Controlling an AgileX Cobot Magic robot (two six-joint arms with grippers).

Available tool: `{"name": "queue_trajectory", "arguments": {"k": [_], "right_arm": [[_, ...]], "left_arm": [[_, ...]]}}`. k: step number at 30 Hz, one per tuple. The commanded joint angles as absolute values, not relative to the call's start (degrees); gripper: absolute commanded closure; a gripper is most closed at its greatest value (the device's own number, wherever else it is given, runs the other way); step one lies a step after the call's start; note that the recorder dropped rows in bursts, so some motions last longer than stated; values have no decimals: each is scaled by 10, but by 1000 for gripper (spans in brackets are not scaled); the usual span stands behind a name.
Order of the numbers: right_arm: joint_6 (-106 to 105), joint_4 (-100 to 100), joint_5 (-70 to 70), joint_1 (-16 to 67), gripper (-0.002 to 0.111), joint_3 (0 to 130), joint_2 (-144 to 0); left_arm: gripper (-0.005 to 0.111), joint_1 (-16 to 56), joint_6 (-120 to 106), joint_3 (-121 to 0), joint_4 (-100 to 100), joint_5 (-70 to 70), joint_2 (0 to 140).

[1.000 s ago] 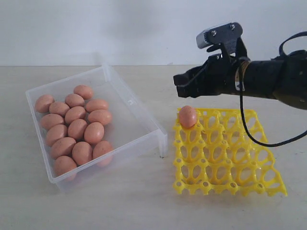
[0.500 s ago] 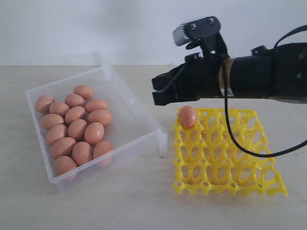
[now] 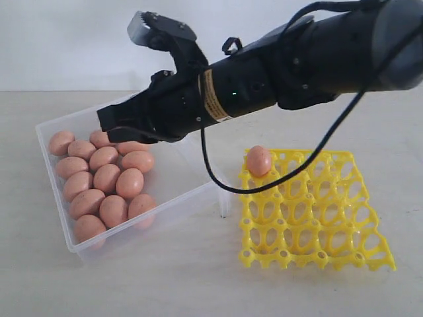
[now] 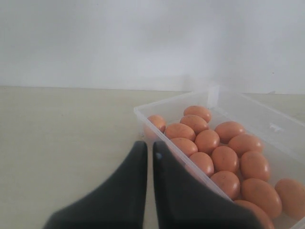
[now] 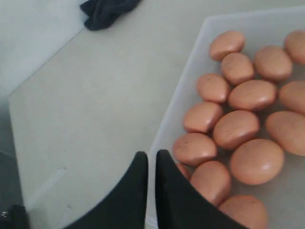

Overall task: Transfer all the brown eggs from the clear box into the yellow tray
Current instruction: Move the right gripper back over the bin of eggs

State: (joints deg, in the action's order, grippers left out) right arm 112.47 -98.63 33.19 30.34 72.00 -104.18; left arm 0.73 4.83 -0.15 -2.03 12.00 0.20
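Over clear box (image 3: 182, 168) — right hand (image 3: 106, 125) pressed together (empty) | brown eggs (image 3: 106, 178) crowd one half, other half bare

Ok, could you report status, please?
Right end effector shut, empty, above box. Left end effector shut, empty. One egg in tray; other eggs in box. Nothing blocking.

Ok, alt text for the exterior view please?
The right arm reaches across, jaws shut and empty above the clear box holding brown eggs; one egg sits in a corner cell of the yellow tray.
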Motion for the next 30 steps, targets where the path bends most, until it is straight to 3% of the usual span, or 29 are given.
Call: {"name": "queue_trajectory", "arguments": {"k": [1,7,12,16,25,30], "right_arm": [[1161,-999,375,303,108,771,-1098],[1010,-999,472,308,108,775,-1103],[975,-999,419,339,109,775,-1082],[888,-999,273,387,109,775,-1059],[644,-990,-214,533,109,775,-1046],[628,-884,-366,550,109,775,-1046]], "left_arm": [[103,6,49,0,-21,119,0],[103,6,49,0,-21,118,0],[103,6,49,0,-21,118,0],[103,6,49,0,-21,118,0],[103,6,49,0,-21,118,0],[103,6,49,0,-21,118,0]]}}
